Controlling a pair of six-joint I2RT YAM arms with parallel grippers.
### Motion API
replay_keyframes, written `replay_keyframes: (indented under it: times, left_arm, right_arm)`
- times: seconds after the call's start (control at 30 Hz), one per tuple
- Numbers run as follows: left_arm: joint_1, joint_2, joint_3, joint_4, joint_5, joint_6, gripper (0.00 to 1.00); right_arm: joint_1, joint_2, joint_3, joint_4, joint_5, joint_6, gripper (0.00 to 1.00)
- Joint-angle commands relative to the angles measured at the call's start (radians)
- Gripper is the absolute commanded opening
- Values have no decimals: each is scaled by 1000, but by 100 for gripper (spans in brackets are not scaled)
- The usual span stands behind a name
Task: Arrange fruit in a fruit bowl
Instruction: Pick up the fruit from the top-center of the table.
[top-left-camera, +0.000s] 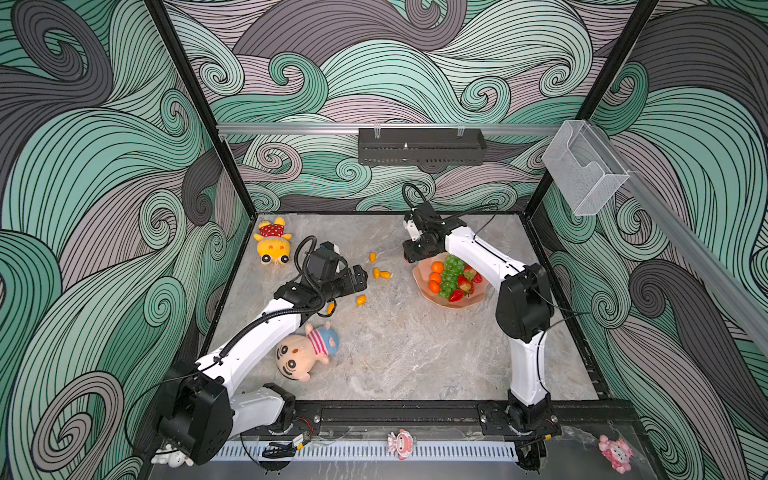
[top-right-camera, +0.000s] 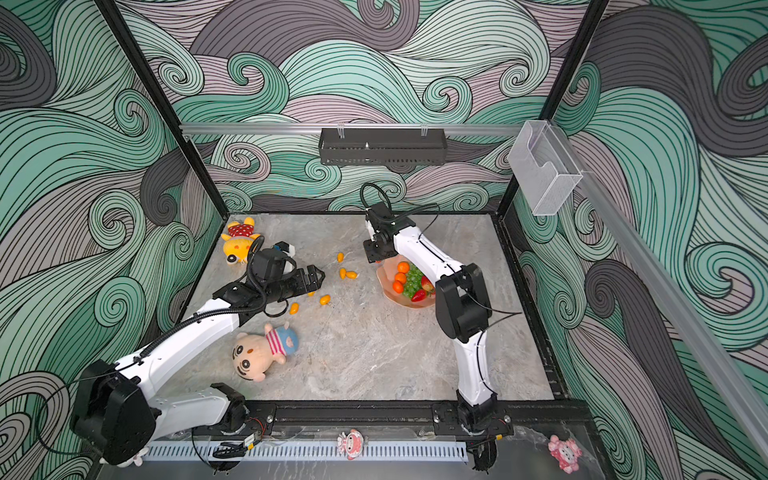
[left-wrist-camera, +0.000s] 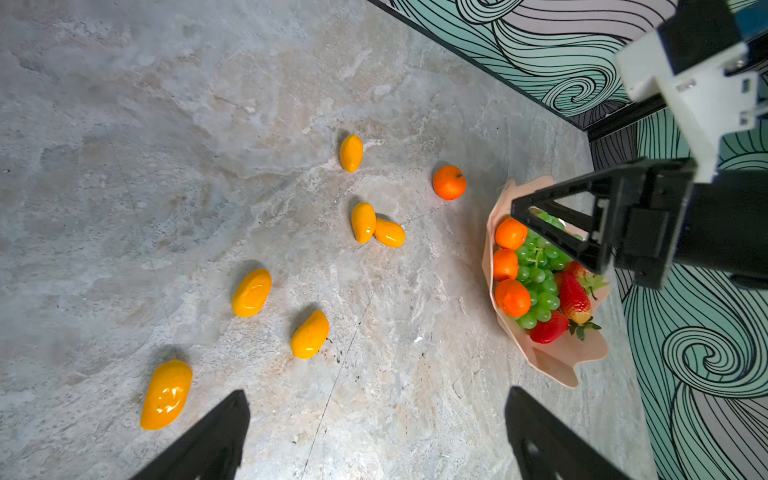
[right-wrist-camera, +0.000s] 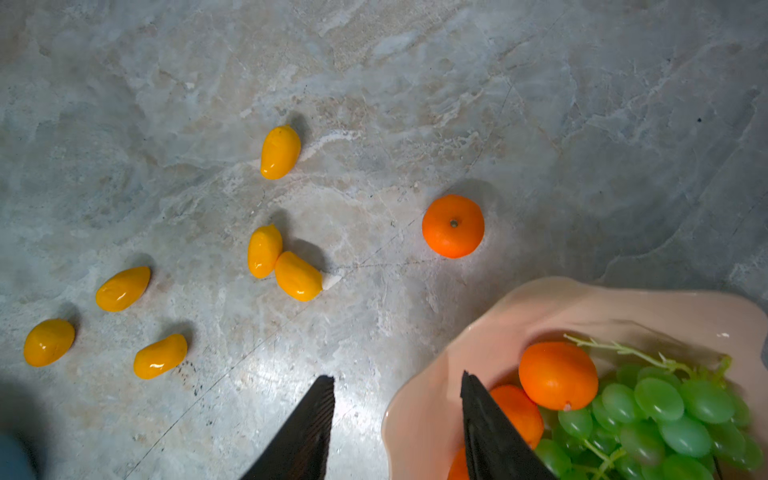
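The peach-pink fruit bowl (top-left-camera: 420, 275) (right-wrist-camera: 432, 411) stands at the table's right. It holds tangerines (top-left-camera: 435, 277), a green grape bunch (top-left-camera: 453, 272) and strawberries (top-left-camera: 456, 295). One loose tangerine (right-wrist-camera: 453, 225) (left-wrist-camera: 449, 182) lies on the table just beyond the bowl's rim. Several kumquats (left-wrist-camera: 363, 222) (top-left-camera: 376, 272) are scattered mid-table. My right gripper (right-wrist-camera: 397, 376) (top-left-camera: 409, 252) is open above the bowl's far-left rim, one finger over the bowl and one over the table, holding nothing. Left of the kumquats, my left gripper (left-wrist-camera: 376, 432) (top-left-camera: 362, 278) hangs open and empty.
A yellow plush doll (top-left-camera: 273, 245) lies at the back left and a striped-shirt doll (top-left-camera: 305, 351) under my left arm. A black basket (top-left-camera: 422, 146) hangs on the back wall, a white mesh box (top-left-camera: 584, 170) on the right rail.
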Motion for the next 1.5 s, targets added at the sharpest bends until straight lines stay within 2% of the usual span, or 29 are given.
replay_keyframes:
  times: [0.0,0.3,0.57,0.8,1.47]
  left_arm:
    - [20,29,58,24,34,19,99]
    - [111,134,167,-30,146,58,99]
    - [215,223,230,-67,326,101,98]
    - [254,279,281,-113,450,146,99]
    - [260,292,277,-106,475,147,99]
  right_arm:
    - [2,79,118,-71,39,-21,50]
    - [-2,329,441,-217,120,-69,51]
    - [-15,408,504,-230,207,-79,54]
    - [-30,476,576,-228,179,-85,57]
    - [-40,552,642,-311,81,-54,56]
